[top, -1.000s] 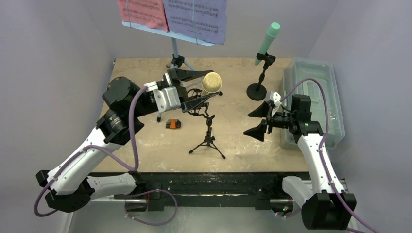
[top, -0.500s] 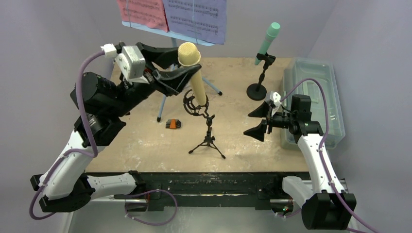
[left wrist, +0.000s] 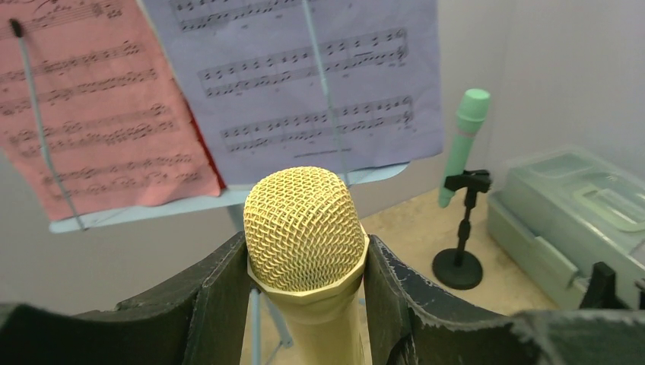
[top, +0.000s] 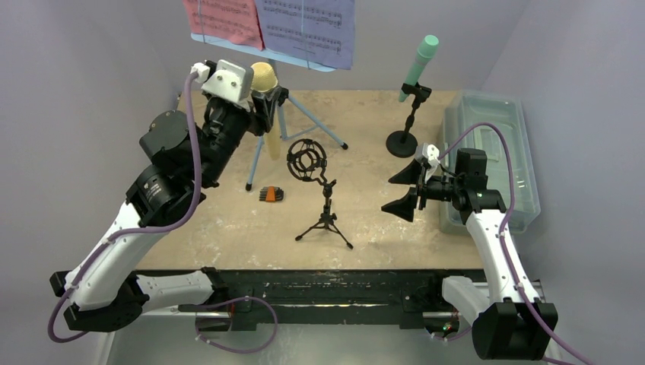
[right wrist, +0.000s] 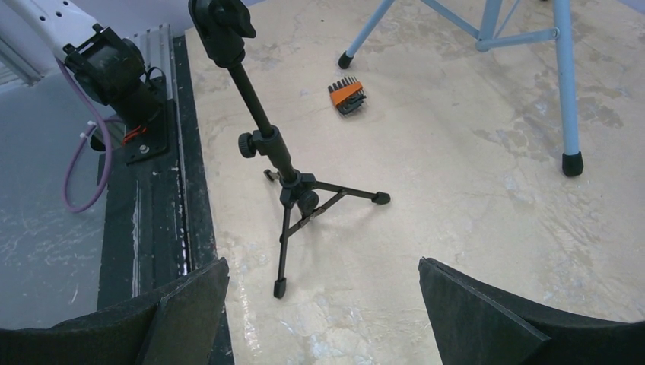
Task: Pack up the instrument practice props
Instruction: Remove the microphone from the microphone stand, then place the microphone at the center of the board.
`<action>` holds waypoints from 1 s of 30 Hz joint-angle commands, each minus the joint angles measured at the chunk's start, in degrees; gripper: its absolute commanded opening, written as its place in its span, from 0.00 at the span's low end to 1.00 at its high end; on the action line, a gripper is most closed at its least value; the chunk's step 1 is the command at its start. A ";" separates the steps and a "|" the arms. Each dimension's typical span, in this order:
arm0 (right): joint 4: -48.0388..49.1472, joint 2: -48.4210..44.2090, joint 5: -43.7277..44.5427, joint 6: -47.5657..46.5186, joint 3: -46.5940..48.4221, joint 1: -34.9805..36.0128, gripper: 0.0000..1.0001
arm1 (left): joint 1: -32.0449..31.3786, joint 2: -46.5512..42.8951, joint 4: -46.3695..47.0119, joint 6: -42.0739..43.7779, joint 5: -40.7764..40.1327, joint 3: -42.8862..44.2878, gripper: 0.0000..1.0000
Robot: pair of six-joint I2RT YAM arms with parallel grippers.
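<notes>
Light is soft, even and fairly bright in all three views, and seems to fall from overhead. In the top view the worn tan tabletop (top: pixel 380 220) is evenly lit. The small black microphone tripod (top: pixel 327 219) casts only a faint, blurred shadow there, and the whole picture is a little soft. In the right wrist view a pale sheen lies on the tabletop near that tripod's feet. In the left wrist view the yellow mesh-headed microphone (left wrist: pixel 304 228) is sharp. The mint-green microphone (left wrist: pixel 465 137) and the translucent grey plastic tub (left wrist: pixel 563 205) behind it look slightly soft. The left gripper's black fingers (left wrist: pixel 205 304) show as dark, nearly featureless shapes.
</notes>
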 commanded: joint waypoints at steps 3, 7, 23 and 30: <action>-0.15 0.03 0.91 -1.35 2.05 0.33 0.99 | -0.06 -3.51 0.56 6.05 -14.57 -4.52 0.00; -0.07 0.06 1.14 -1.38 2.02 0.33 0.99 | -0.06 -4.49 -0.29 5.86 -21.76 -9.77 0.00; -0.07 0.03 1.75 -1.44 1.94 0.34 0.99 | 12.57 -7.61 -0.84 -4.00 -19.15 -29.79 0.00; -0.15 0.11 1.48 -1.46 2.02 0.33 0.99 | 21.86 -7.06 2.27 -7.33 -14.35 -37.43 0.00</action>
